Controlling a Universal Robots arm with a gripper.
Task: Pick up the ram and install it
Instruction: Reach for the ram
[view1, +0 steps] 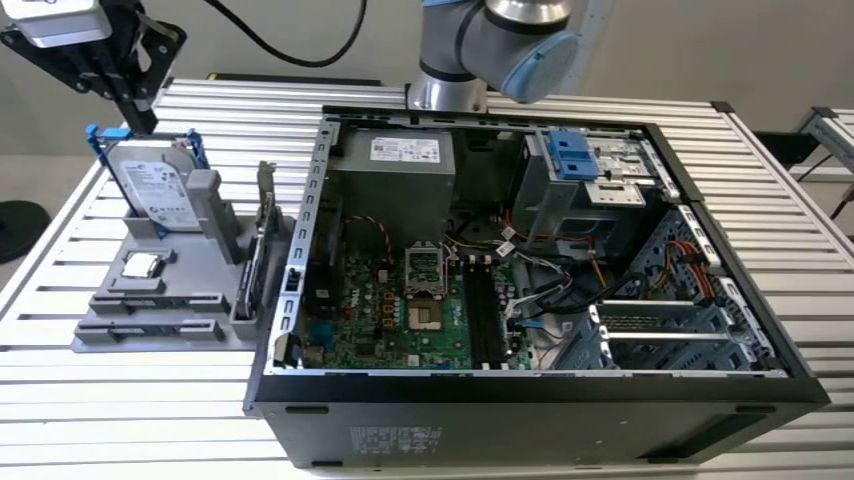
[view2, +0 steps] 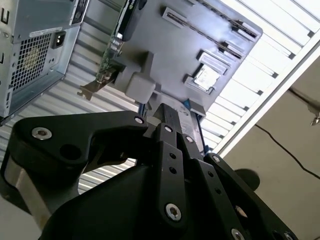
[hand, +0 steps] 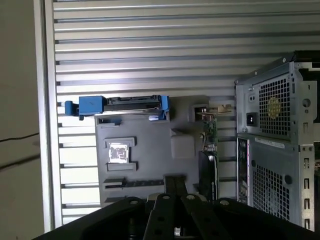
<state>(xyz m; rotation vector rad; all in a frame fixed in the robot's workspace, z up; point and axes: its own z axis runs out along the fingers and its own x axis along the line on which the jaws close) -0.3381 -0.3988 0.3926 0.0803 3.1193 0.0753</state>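
Exterior view places end effector (view1: 139, 120) above hard drive (view1: 158, 190).

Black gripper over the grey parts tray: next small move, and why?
Probably shift across toward the long dark ram stick: the black gripper hangs above the upright silver hard drive, at the opposite end of the grey tray from it.
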